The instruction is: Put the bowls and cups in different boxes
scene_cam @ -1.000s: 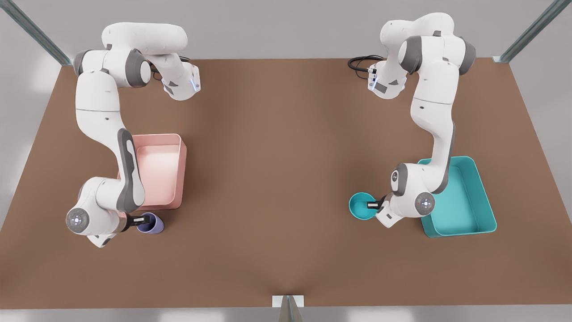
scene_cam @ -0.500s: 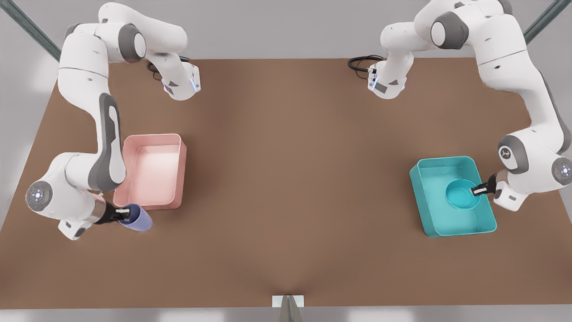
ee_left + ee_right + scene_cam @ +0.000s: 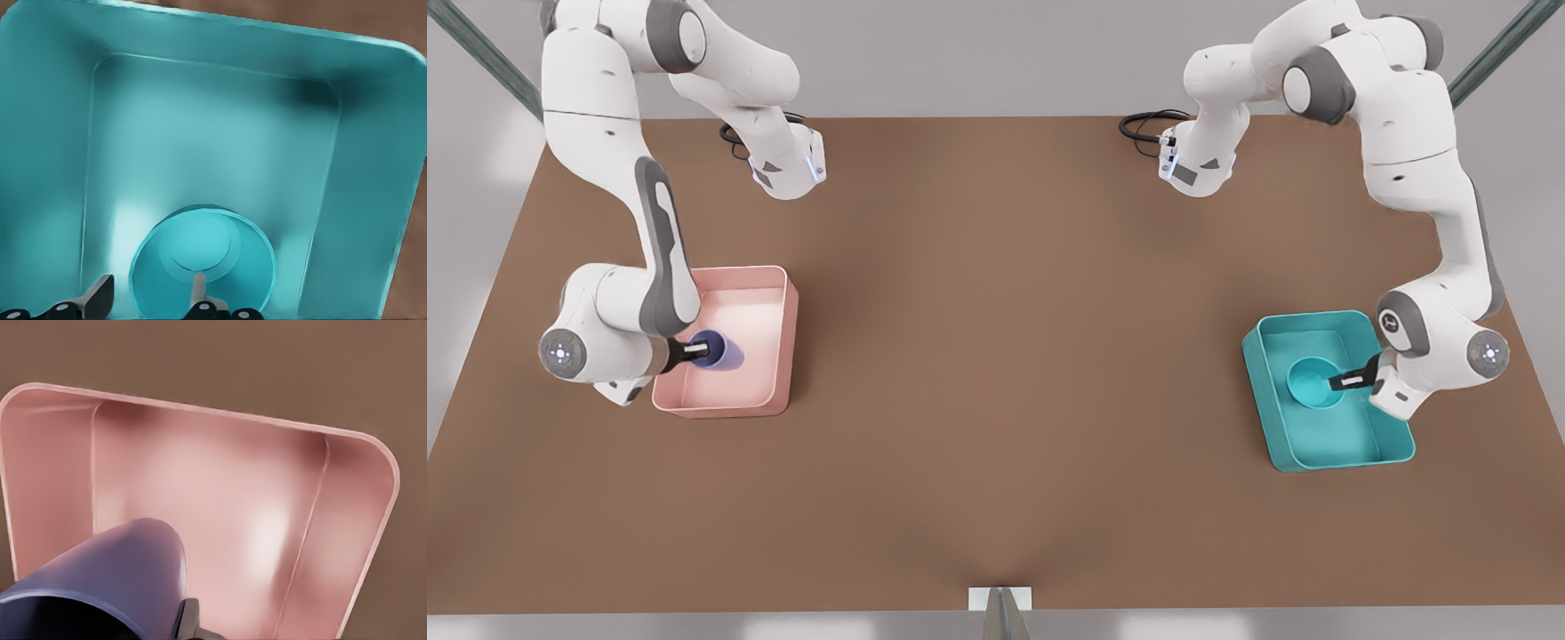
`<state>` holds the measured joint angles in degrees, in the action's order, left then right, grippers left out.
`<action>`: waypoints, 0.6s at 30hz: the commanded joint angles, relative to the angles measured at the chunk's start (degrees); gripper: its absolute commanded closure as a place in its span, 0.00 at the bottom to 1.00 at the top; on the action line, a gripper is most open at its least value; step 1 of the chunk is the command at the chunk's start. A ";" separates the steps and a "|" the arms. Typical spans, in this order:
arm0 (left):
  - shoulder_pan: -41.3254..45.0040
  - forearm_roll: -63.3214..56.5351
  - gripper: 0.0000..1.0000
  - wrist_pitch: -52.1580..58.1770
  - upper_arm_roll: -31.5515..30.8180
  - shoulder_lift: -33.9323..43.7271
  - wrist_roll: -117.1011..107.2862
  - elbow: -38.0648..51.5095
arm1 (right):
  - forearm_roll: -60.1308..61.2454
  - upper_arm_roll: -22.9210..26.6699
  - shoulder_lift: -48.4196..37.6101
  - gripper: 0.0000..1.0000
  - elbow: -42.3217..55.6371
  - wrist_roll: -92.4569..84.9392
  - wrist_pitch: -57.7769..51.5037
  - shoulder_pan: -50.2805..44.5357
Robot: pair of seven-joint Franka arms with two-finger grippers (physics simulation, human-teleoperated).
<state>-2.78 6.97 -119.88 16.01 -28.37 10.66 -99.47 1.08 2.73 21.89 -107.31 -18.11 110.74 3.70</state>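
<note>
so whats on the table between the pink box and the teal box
Nothing: in the front view, bare brown table separates the pink box from the teal box.

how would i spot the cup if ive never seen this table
Find the pale pink box on the front view's left of the brown table. Over it, the right gripper holds the lavender cup, tilted. It is the one purple thing; the bowl is teal.

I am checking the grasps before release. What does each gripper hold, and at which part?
The left gripper holds nothing: its fingers are open around the rim of the teal bowl, in the teal box. The right gripper holds the lavender cup by its rim, over the pink box.
</note>
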 commanded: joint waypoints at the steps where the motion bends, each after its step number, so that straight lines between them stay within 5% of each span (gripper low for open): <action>1: 0.58 -7.14 0.00 12.70 0.07 4.45 0.07 3.74 | -0.37 -0.01 1.84 0.79 -0.09 -0.87 13.44 0.07; 3: 6.28 -8.38 0.00 25.91 -0.80 11.92 -1.26 8.23 | -0.29 -0.10 3.07 0.79 -0.27 -0.87 16.96 0.07; 4: 9.46 -10.57 0.00 28.38 -5.98 16.94 -4.50 9.11 | 0.24 -0.10 4.04 0.79 -0.27 -0.87 17.31 0.07; 5: 9.73 -13.65 0.00 33.03 -13.81 17.91 -5.65 13.59 | 0.33 -0.10 5.00 0.79 -0.18 -0.79 17.40 0.07; 8: 10.08 -10.84 0.00 36.47 -17.59 17.65 -5.48 19.04 | 1.91 -0.19 6.50 0.79 -0.09 -0.87 17.14 0.34; 9: 10.60 -11.02 0.00 38.84 -17.77 16.33 -5.92 20.36 | 2.17 -0.19 6.94 0.62 0.08 -0.87 16.70 0.43; 10: 10.69 -10.75 0.00 38.67 -17.77 16.07 -5.83 20.28 | 2.17 -0.19 7.20 0.00 0.17 -0.87 16.61 0.51; 18: 10.78 -10.49 0.00 39.02 -17.77 15.36 -5.83 20.19 | 2.35 -0.45 3.78 0.00 1.84 -1.67 10.73 0.51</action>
<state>7.99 -3.50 -83.84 -1.75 -13.03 7.55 -79.31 3.21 2.30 26.19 -105.81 -18.79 124.33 4.22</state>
